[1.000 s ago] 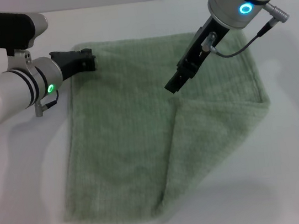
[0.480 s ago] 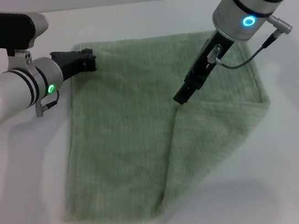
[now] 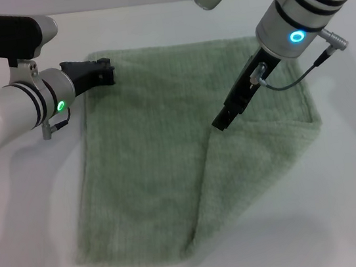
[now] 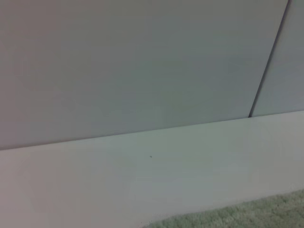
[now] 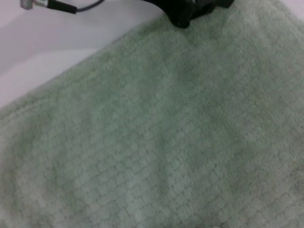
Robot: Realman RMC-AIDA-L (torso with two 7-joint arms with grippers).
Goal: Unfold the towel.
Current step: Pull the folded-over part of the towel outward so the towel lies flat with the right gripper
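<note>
The pale green towel (image 3: 148,157) lies spread on the white table (image 3: 24,221). Its near right corner is folded over on top as a triangular flap (image 3: 255,162). My left gripper (image 3: 108,73) rests low at the towel's far left corner and touches its edge. My right gripper (image 3: 220,123) points down at the flap's far tip, just above the cloth. A strip of the towel (image 4: 247,216) shows in the left wrist view, with bare table beyond it. The towel's ribbed pile (image 5: 166,142) fills the right wrist view.
The white table surrounds the towel on all sides, with a pale wall (image 4: 142,61) behind it. A grey cable (image 3: 290,81) with a plug hangs from my right wrist above the towel's right side.
My right gripper has moved down closer to the flap's far tip. The left arm and the towel have not moved.
</note>
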